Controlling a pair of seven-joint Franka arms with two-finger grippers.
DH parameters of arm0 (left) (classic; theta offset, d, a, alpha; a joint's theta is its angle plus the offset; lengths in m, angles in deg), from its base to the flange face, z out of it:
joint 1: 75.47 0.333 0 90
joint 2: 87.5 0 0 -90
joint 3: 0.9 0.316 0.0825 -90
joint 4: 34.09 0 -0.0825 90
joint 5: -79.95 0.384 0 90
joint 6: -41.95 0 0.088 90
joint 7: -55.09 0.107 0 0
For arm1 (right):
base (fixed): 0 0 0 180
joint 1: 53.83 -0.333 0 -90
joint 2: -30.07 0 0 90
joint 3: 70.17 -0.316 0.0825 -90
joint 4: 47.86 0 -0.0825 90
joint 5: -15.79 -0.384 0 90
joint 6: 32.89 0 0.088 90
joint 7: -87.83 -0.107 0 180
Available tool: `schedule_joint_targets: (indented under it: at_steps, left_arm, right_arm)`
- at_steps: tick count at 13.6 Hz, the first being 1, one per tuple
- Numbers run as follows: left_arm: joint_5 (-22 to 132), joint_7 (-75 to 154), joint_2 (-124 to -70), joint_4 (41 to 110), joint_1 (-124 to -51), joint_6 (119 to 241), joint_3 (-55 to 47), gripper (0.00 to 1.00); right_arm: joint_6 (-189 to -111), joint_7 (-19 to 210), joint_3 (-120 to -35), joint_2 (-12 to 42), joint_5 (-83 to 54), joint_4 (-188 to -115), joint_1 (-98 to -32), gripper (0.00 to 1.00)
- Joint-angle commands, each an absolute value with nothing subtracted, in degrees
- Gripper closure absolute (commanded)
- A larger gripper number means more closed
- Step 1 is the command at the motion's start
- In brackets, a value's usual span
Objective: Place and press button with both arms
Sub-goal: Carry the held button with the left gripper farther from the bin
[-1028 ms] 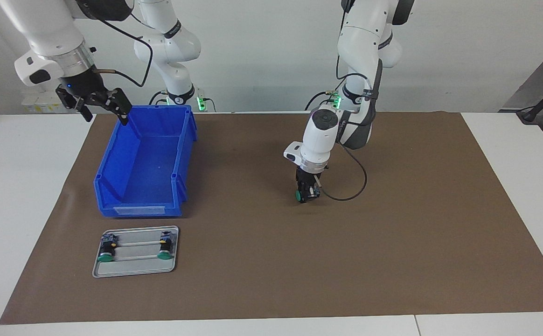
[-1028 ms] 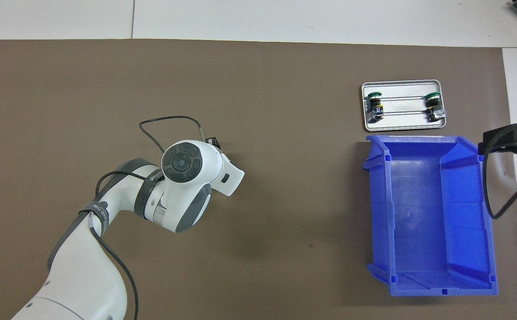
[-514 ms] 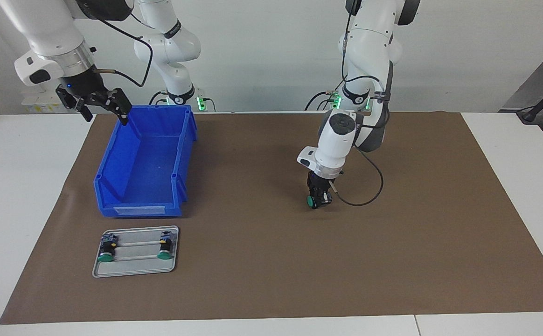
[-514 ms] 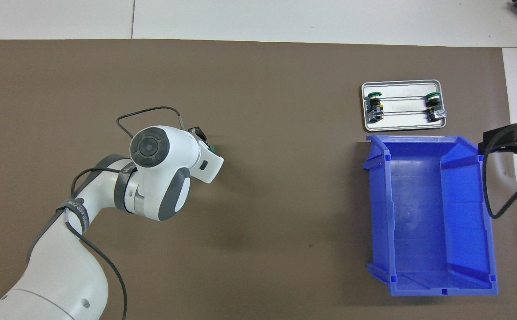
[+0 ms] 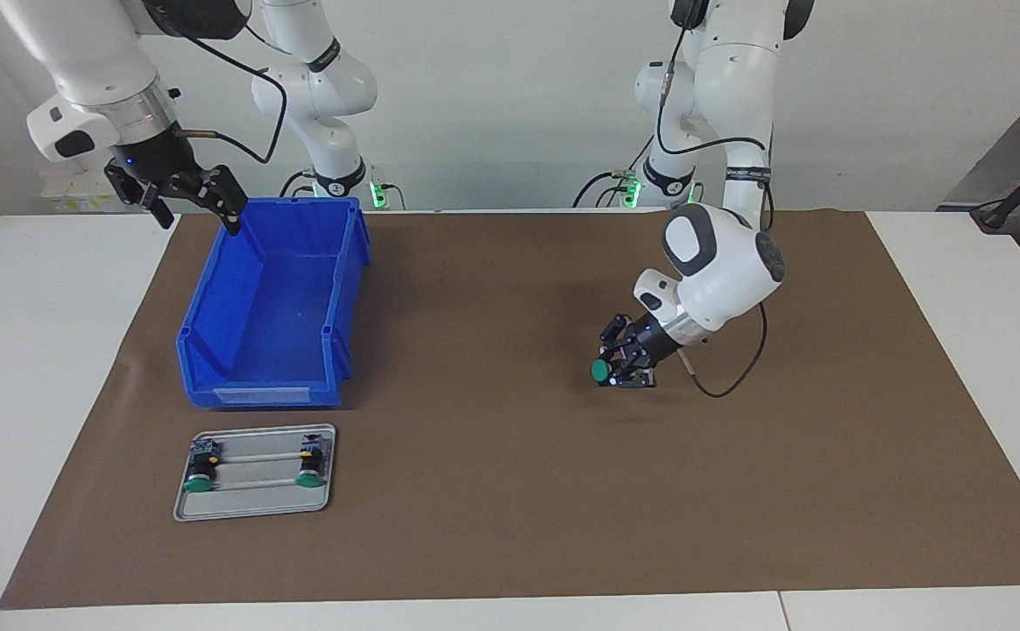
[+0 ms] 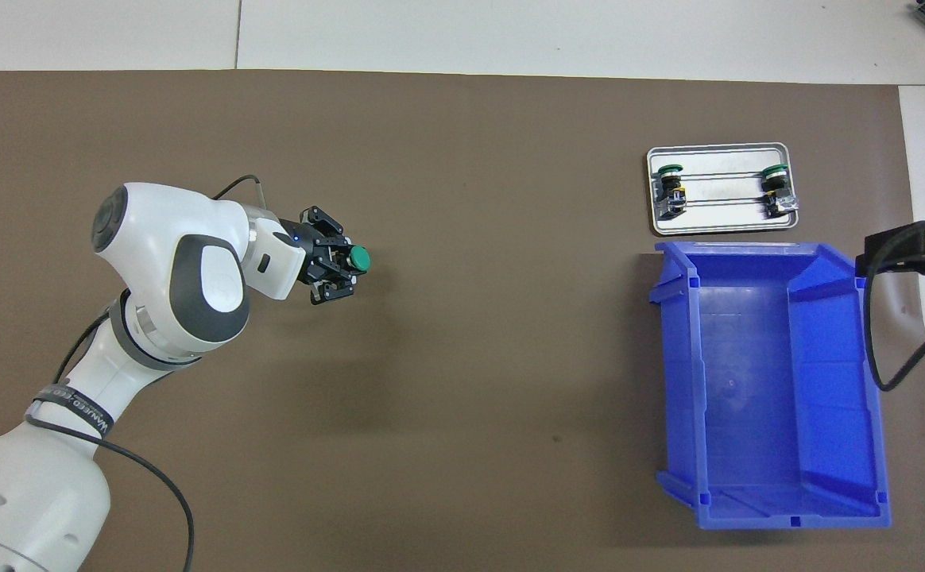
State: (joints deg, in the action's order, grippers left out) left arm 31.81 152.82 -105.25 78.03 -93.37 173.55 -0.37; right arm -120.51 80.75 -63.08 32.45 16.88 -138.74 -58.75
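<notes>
My left gripper (image 5: 622, 365) is tilted sideways, low over the middle of the brown mat, and shut on a button (image 5: 601, 371). The button's green cap points toward the right arm's end of the table. In the overhead view the left gripper (image 6: 338, 264) and the button's cap (image 6: 360, 257) show clearly. Two more buttons (image 5: 200, 478) (image 5: 307, 474) lie in a metal tray (image 5: 256, 506). My right gripper (image 5: 191, 198) is open and empty, raised over the blue bin's end nearest the tray, where it waits. Its tip shows in the overhead view (image 6: 903, 248).
A blue open bin (image 5: 256, 396) stands toward the right arm's end of the table, nearer to the robots than the tray. In the overhead view the bin (image 6: 673, 381) sits just below the tray (image 6: 721, 224). A brown mat (image 5: 510, 526) covers the table's middle.
My left arm has swung toward its own end of the table. Its wrist has turned from pointing straight down to pointing down at a slant, so the button's cap now faces the right arm's end. The right arm has not moved.
</notes>
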Motion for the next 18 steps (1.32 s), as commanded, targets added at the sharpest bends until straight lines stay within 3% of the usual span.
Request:
schedule_joint_targets:
  at_steps: [1,11,18]
  left_arm:
    - [24.52,163.25,-103.32,79.63,-91.9,171.42,-0.72,0.99]
    - [10.44,173.31,-101.47,81.84,-79.08,156.75,-0.63,1.0]
    - [3.05,167.37,-103.83,76.67,-79.6,156.38,-1.25,1.0]
  right_arm:
    - [-121.13,81.68,-63.4,32.88,16.76,-139.53,-58.05,0.0]
    - [-121.13,81.59,-63.4,33.06,16.76,-139.96,-58.05,0.0]
    - [-121.13,81.68,-63.4,33.06,16.76,-139.96,-57.96,0.0]
